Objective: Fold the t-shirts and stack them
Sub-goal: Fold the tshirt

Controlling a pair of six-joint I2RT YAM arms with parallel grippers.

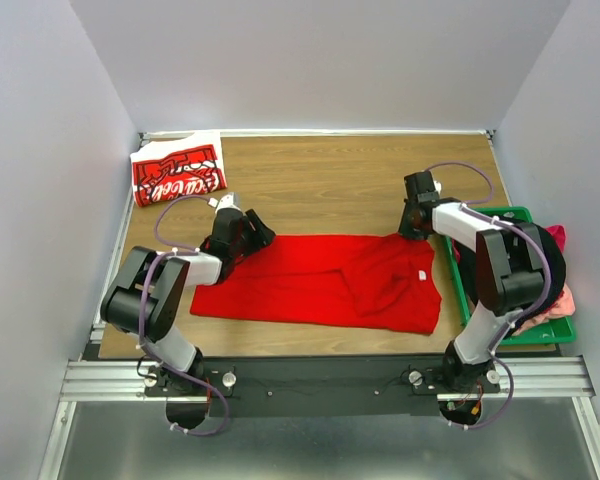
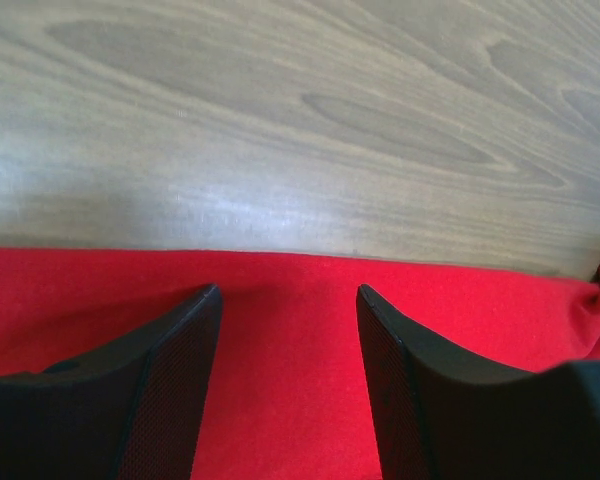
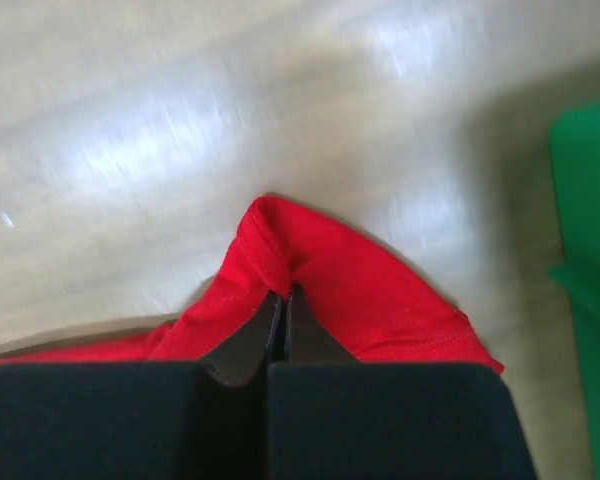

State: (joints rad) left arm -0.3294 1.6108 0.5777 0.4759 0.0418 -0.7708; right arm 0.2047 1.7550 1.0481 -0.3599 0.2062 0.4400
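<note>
Two grippers flank the plain red t-shirt spread on the table: the right gripper is clamped on its far right corner, the left gripper hangs parted over its far left edge, likely for a paired fold, while the lettered t-shirt lies folded at the far left.

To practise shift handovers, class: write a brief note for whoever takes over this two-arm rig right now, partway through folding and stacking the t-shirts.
Left gripper: jaws open over the far edge of the plain red t-shirt, gripping nothing.
Right gripper: jaws shut on a pinch of that shirt's far right corner.
The plain shirt lies spread across the near half of the table. The red-and-white lettered t-shirt lies folded at the far left corner.
Done: lettered shirt folded.
Left: fold the plain one and stack it on the lettered one.
</note>
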